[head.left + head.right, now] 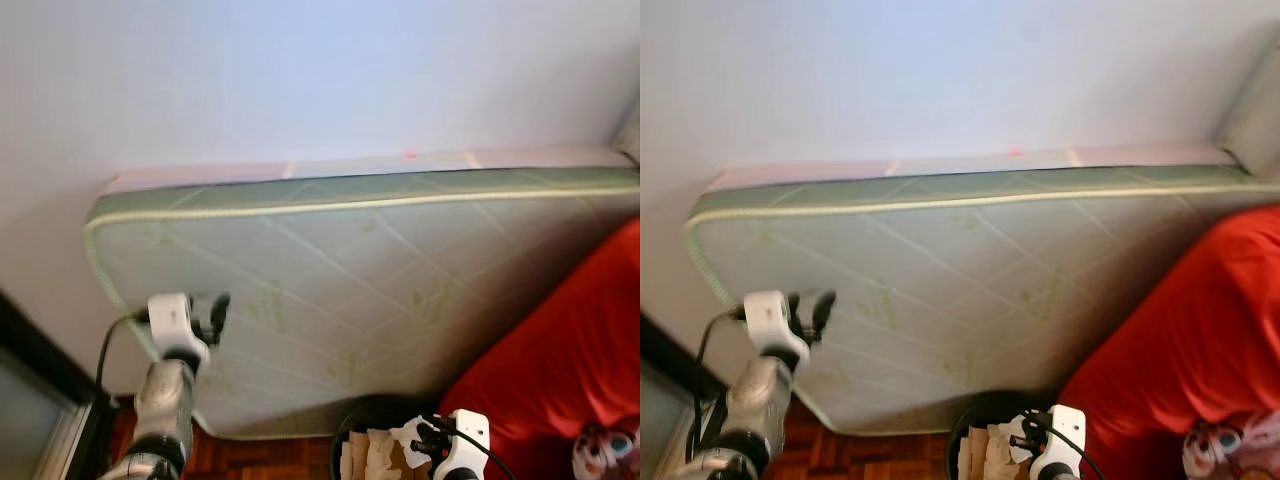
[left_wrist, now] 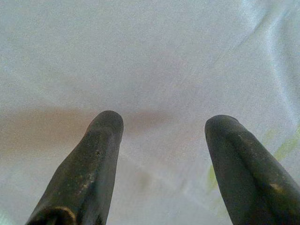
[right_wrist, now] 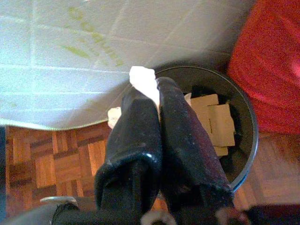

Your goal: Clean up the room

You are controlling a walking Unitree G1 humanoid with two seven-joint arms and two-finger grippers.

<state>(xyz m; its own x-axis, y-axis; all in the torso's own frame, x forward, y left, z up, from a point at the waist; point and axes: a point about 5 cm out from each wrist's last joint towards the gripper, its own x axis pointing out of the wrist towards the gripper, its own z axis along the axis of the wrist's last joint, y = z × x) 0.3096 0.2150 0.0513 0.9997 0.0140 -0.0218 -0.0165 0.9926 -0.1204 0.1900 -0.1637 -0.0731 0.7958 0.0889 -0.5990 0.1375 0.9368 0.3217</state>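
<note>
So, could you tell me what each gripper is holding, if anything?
Right gripper pinches a white tissue by its end over the bin; left gripper holds nothing.

One mattress (image 1: 380,290), one black bin (image 3: 243,122), one red cover (image 1: 570,370), two grippers (image 1: 215,312) (image 3: 150,93)

Left arm (image 1: 165,400) is raised at the near left, its silver forearm upright. Left gripper (image 1: 217,312) points forward, towards the mattress, and the wrist view shows its fingers (image 2: 96,159) parted with a wide gap. Right gripper (image 1: 425,437) sits low at the near right, pointing left. Its fingers (image 3: 140,136) are pressed together, pinching a white scrap (image 3: 143,79) at their tips.
</note>
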